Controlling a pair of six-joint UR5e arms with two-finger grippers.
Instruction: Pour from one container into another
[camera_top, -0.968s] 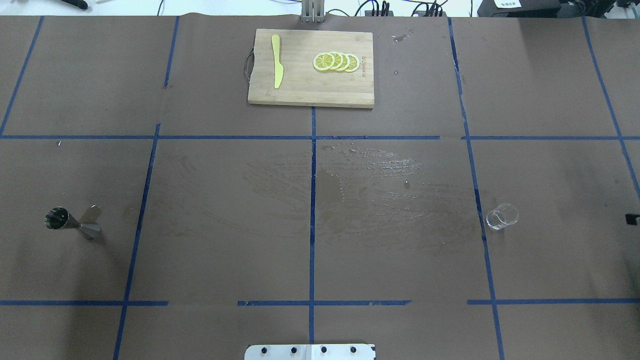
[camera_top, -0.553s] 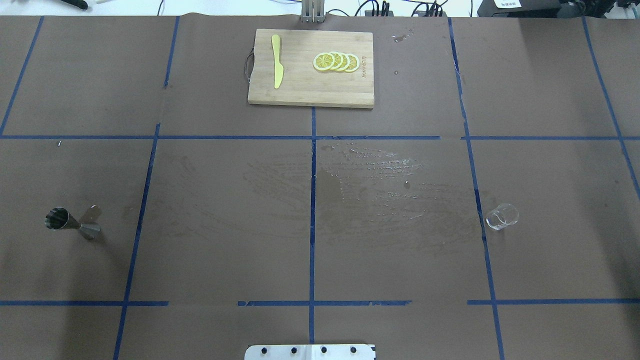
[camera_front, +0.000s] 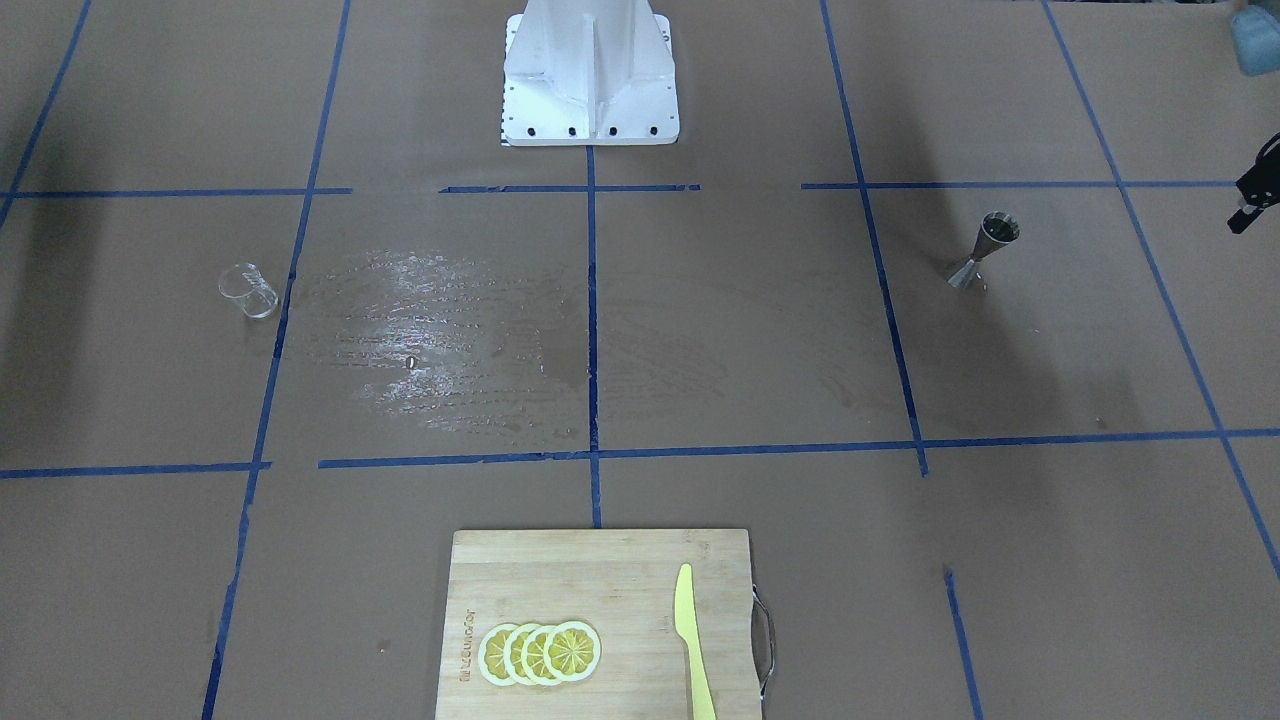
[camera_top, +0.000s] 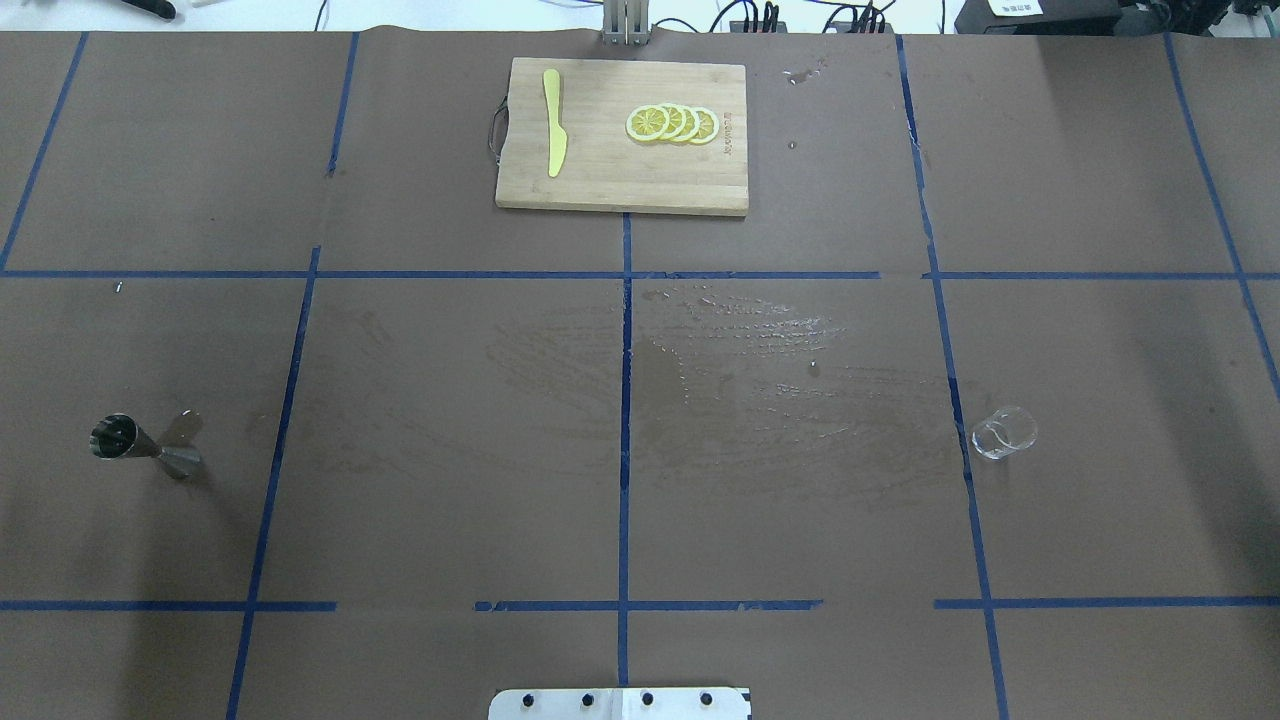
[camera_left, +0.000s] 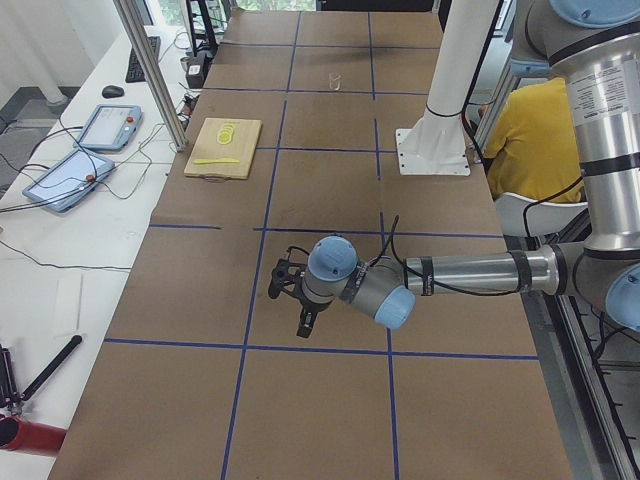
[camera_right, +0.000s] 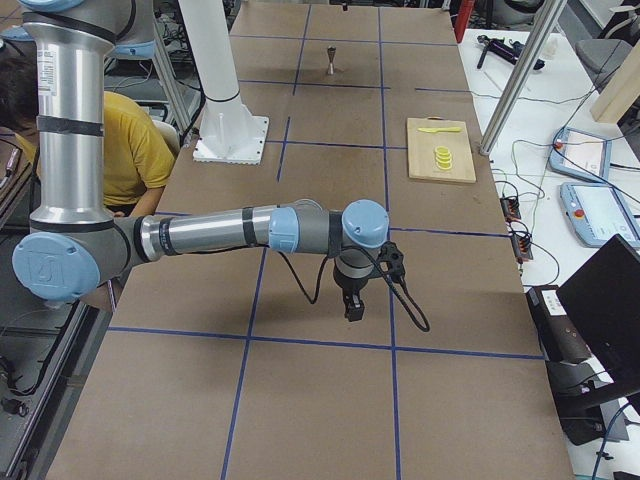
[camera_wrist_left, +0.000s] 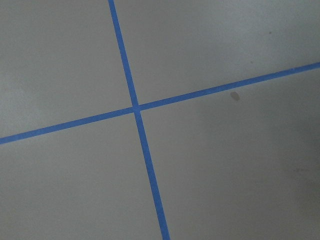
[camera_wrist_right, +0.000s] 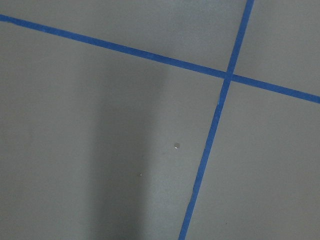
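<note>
The clear glass cup (camera_top: 1003, 433) stands upright on the table's right side, also seen as the cup (camera_front: 247, 290) in the front-facing view. The steel jigger (camera_top: 140, 447) stands upright far left, and shows again as the jigger (camera_front: 985, 250). My left gripper (camera_left: 300, 315) hangs over bare table beyond the jigger's end; only a black tip of it (camera_front: 1252, 195) enters the front-facing view. My right gripper (camera_right: 352, 305) hangs high over bare table past the cup's end. Both are open. Both wrist views show only brown paper and blue tape.
A wooden cutting board (camera_top: 600, 170) with lemon slices (camera_top: 672, 123) and a yellow knife (camera_top: 553, 135) lies at the far middle. A wet smear (camera_top: 760, 380) covers the centre. The white robot base (camera_front: 590, 80) and a person in yellow (camera_left: 540, 140) are at the robot's side.
A black tip of the right gripper at the overhead view's right edge has gone out of that view. Cup and jigger have not moved.
</note>
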